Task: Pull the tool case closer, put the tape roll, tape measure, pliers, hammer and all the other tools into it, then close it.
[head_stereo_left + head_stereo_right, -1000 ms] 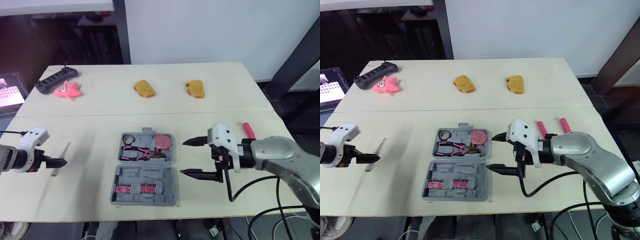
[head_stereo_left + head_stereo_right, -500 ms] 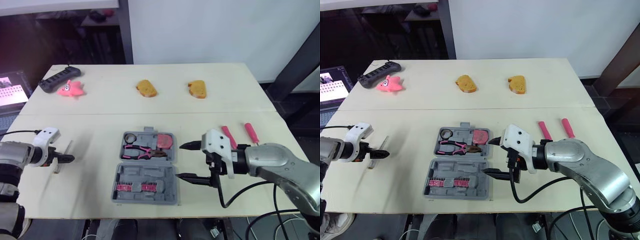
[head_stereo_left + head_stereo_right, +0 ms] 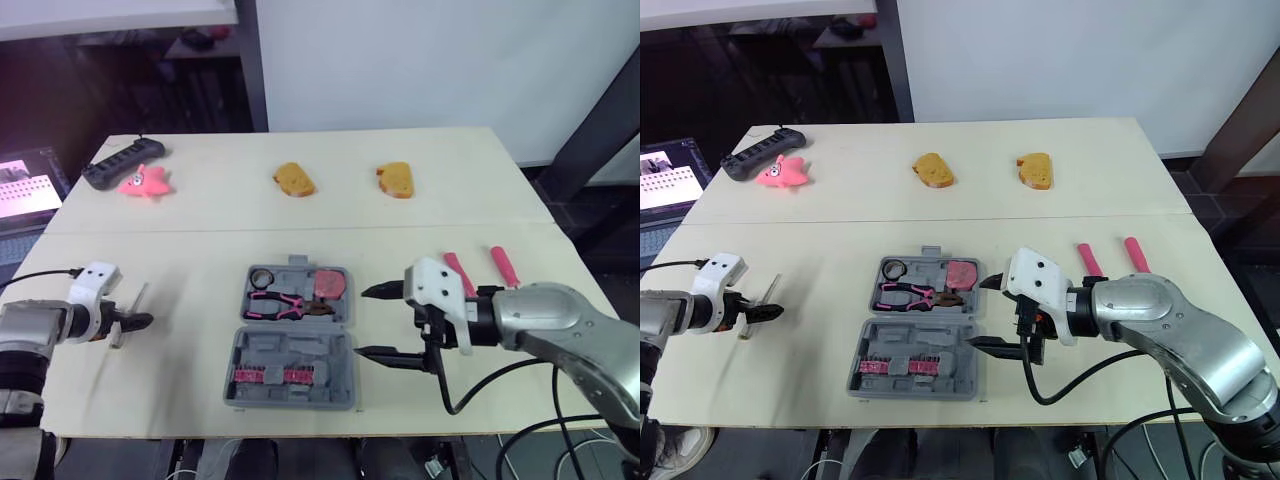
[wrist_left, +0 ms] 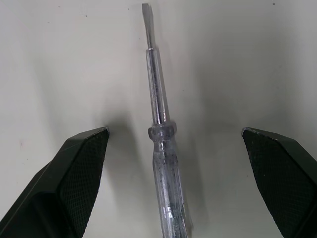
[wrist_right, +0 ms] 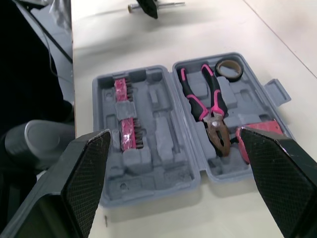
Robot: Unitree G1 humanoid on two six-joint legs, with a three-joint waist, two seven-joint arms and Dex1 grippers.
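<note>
Straddling the target: left gripper, fingers spread wide, one on either side of the clear-handled flat-blade screwdriver, touching nothing.
Screwdriver position: flat on the pale wooden table, at 9 o'clock from the open grey plastic tool case and well apart from it.
Case contents: black tape roll at 11 o'clock, pink-handled pliers across the middle, pink tape measure at 1 o'clock.
Right gripper: spread wide, empty, just beside the case's 3 o'clock edge.
Loose items: two pink-handled tools at 2 o'clock from the case; type not discernible.
Step in hand (judged): picking up the screwdriver.
Recommendation: lower until the pads flank the handle behind its collar. Keep it centred and close square across its axis. The round handle may roll or slip.
</note>
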